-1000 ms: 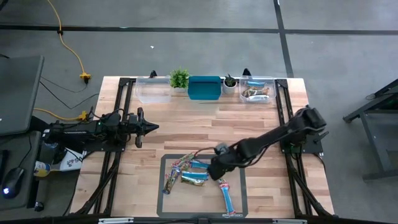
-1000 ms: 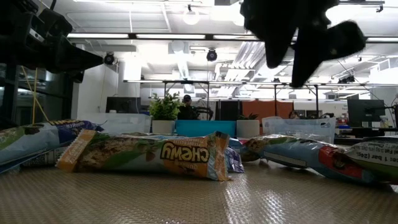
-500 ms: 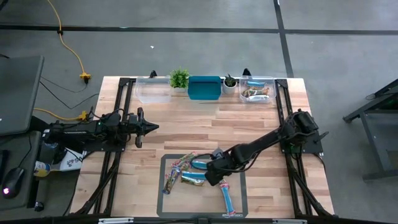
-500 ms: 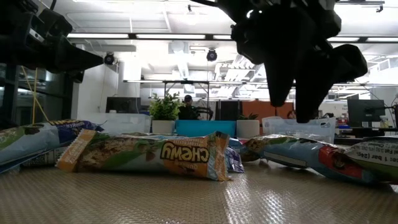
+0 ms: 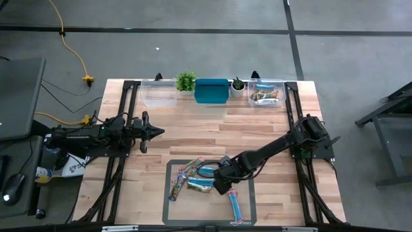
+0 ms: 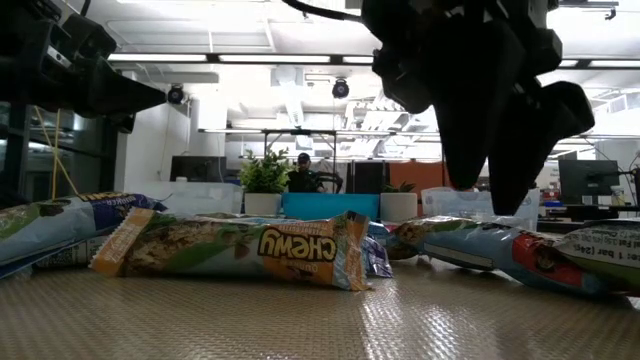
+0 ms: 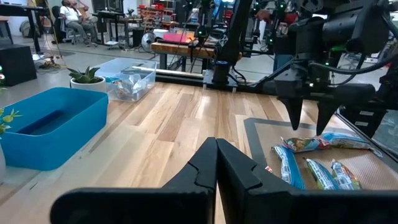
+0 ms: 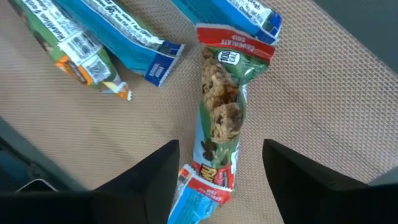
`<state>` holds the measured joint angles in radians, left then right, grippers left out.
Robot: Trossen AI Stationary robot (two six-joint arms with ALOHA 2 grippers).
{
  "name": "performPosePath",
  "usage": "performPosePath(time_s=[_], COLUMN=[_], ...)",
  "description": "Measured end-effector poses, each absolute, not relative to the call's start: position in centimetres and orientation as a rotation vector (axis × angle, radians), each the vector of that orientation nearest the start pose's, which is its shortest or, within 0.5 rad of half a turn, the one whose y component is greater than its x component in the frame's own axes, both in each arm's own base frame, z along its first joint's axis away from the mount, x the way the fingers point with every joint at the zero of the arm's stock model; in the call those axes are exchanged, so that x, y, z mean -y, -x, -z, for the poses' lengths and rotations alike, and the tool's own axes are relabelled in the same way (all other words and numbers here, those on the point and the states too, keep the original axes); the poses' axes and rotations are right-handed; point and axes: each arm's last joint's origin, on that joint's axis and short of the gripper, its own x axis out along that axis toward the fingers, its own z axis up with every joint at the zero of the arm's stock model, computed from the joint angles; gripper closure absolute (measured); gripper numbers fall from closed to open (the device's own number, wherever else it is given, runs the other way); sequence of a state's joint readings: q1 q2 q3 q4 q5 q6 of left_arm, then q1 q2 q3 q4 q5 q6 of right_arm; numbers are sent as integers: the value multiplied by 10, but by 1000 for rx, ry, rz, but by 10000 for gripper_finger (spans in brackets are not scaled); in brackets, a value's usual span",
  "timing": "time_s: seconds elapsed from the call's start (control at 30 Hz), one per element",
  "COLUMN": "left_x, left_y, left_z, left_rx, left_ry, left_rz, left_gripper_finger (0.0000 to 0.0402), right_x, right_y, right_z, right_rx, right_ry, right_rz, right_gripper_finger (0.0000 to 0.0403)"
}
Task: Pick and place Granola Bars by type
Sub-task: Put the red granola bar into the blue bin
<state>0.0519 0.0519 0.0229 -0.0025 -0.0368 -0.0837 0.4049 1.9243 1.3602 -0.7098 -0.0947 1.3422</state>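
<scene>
Several granola bars lie on a dark mat [image 5: 174, 212] near the table's front edge: a loose pile [image 5: 187, 180] and one light blue bar [image 5: 236, 205] apart to the right. My right gripper [image 5: 219, 185] points down over the pile, open. Its fingers stand on either side of a green-and-red bar [image 8: 221, 121], a little above it [image 7: 323, 143] and not touching. That bar lies flat on the mat. My left gripper [image 5: 158, 132] waits at the table's left, level and shut [image 7: 216, 152].
Along the far edge stand a clear bin [image 5: 158, 95], a plant [image 5: 185, 80], a blue bin [image 5: 212, 91], a small plant [image 5: 238, 84] and a clear bin [image 5: 266, 94] with bars in it. Light blue bars [image 8: 134, 46] lie close beside the green-and-red one.
My right gripper has come down toward the pile of bars on the mat and shifted a little toward the table's near edge. The bars have stayed where they were.
</scene>
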Motion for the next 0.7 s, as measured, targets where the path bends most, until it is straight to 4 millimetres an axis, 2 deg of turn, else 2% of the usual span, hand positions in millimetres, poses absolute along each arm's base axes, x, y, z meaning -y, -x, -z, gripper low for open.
performPosePath(time_s=[0.2,0.57,0.7], left_x=[-6,-6,-6], left_y=[-99,-99,-99], left_z=[-167,-167,-167], left_rx=[-27,-27,-28], left_ry=[84,84,84], left_rz=[-90,-89,-89], left_gripper_finger=[400,400,400], right_x=[-153,-156,-156], right_y=[-352,-357,-358], right_z=[-172,-146,-143], right_rx=[-1287,-1340,-1345], right_ry=[-934,-929,-930], right_rz=[468,510,518], right_gripper_finger=[179,179,189])
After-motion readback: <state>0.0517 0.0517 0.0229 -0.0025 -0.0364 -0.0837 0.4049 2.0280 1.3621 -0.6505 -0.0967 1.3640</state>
